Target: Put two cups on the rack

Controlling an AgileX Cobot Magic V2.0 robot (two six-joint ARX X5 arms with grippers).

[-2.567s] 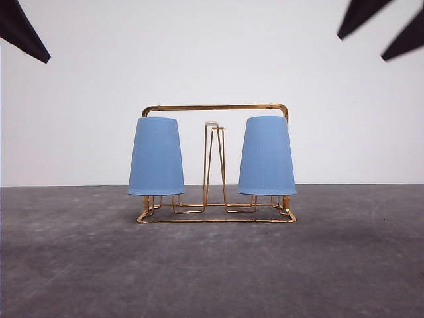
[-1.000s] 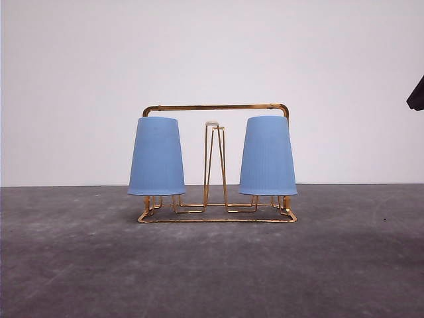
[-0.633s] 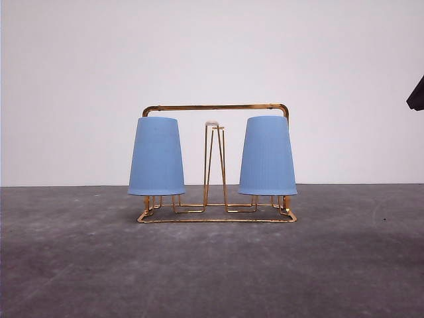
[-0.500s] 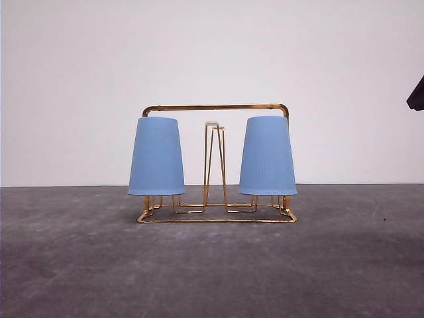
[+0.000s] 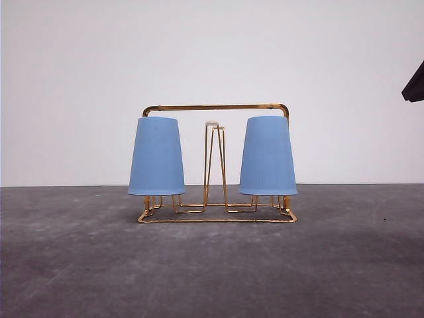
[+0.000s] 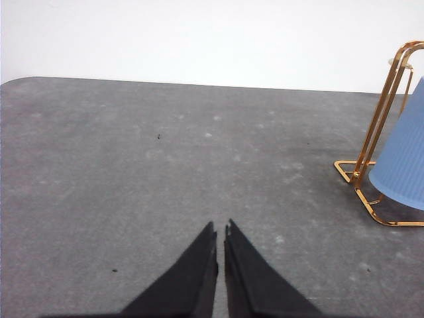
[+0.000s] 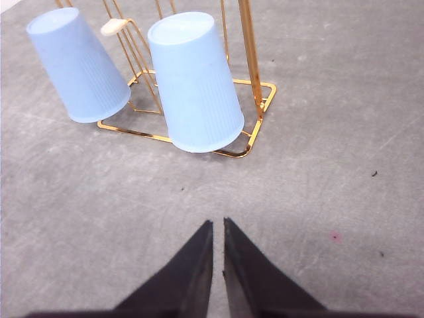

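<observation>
Two light blue ribbed cups sit upside down on the gold wire rack (image 5: 215, 106), one on the left (image 5: 156, 156) and one on the right (image 5: 267, 156). A white-tipped prong (image 5: 211, 124) stands bare between them. In the right wrist view both cups (image 7: 79, 66) (image 7: 195, 86) lean on the rack (image 7: 250, 59), and my right gripper (image 7: 218, 224) is shut, empty, over the table in front of them. My left gripper (image 6: 220, 227) is shut and empty, well off to the side of the rack (image 6: 377, 119) and the cup (image 6: 404, 165).
The rack stands on a grey table (image 5: 212, 271) with a white wall behind. A dark part of my right arm (image 5: 414, 85) shows at the upper right edge of the front view. Open table surface lies on all sides of the rack.
The dark tips seen in both upper corners 2.6 s ago have withdrawn. The dark piece at the right edge has shifted slightly upward. Cups and rack have not moved.
</observation>
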